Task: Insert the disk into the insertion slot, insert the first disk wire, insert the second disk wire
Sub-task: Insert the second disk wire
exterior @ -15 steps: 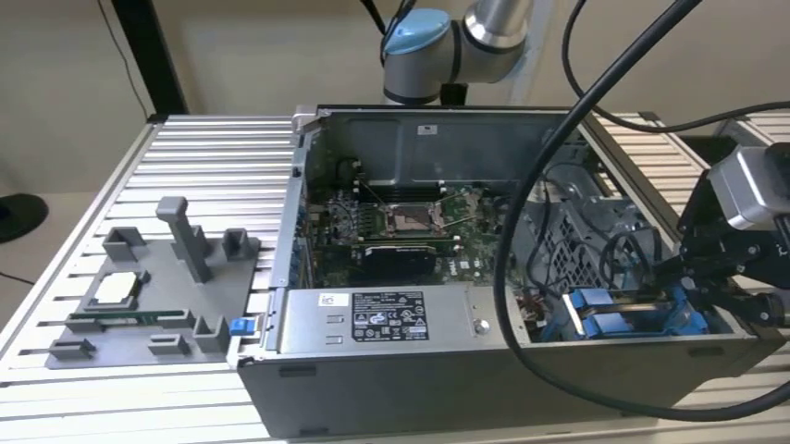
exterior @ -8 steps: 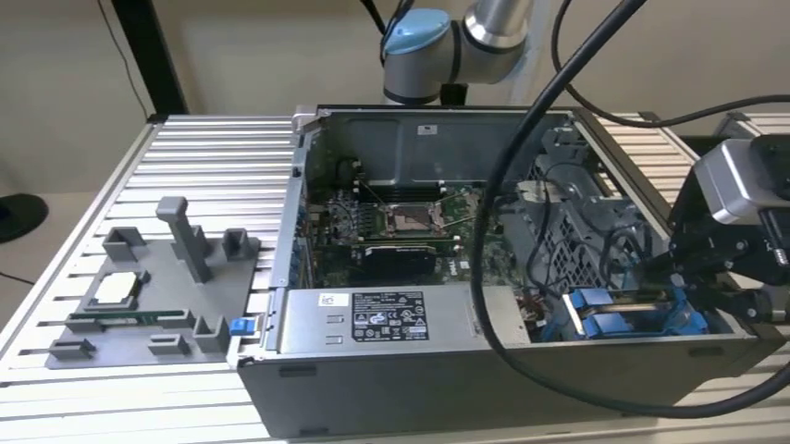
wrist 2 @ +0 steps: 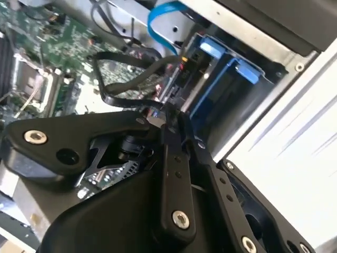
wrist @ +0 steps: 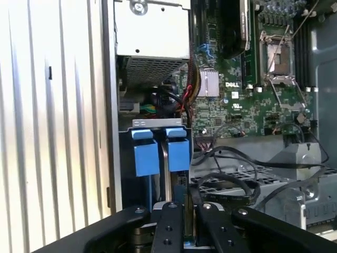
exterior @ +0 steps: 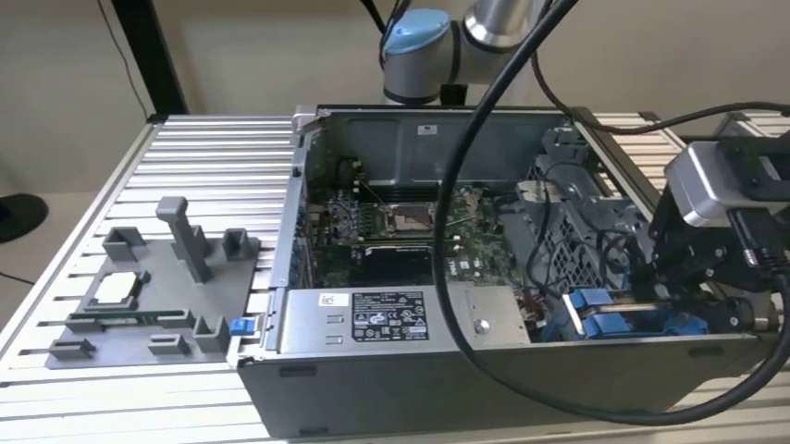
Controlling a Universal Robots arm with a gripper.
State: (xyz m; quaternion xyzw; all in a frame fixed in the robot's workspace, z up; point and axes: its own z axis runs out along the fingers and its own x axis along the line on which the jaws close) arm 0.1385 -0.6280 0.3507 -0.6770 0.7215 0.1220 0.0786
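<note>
Looking first at the exterior view, the open computer case point(exterior: 494, 277) lies on the slatted desk point(exterior: 198, 176), and the claw point(exterior: 722, 301) hangs over the corner of the case at the exterior view's right, just above the blue rails of the insertion slot point(exterior: 617, 319). A grey power-supply box point(exterior: 370, 319) sits beside the slot, toward the view's left.

In the second wrist view, the claw point(wrist 2: 167, 122) has its fingers point(wrist 2: 174, 158) drawn together on what looks like a small black wire connector point(wrist 2: 158, 117), held just short of the blue frame of the disk point(wrist 2: 221, 63). A light-blue cable point(wrist 2: 163, 21) loops above.

In the first wrist view, the claw point(wrist: 185, 208) points straight at the slot point(wrist: 160, 150), whose two blue tabs stand side by side; the disk point(wrist: 167, 168) seems already seated between them, on edge, its long axis running down into the bay. I judge the work to be at a wire step, which calls for keeping the connector aligned with the disk's exposed end. Whether this is the first or second wire I cannot tell.
</note>
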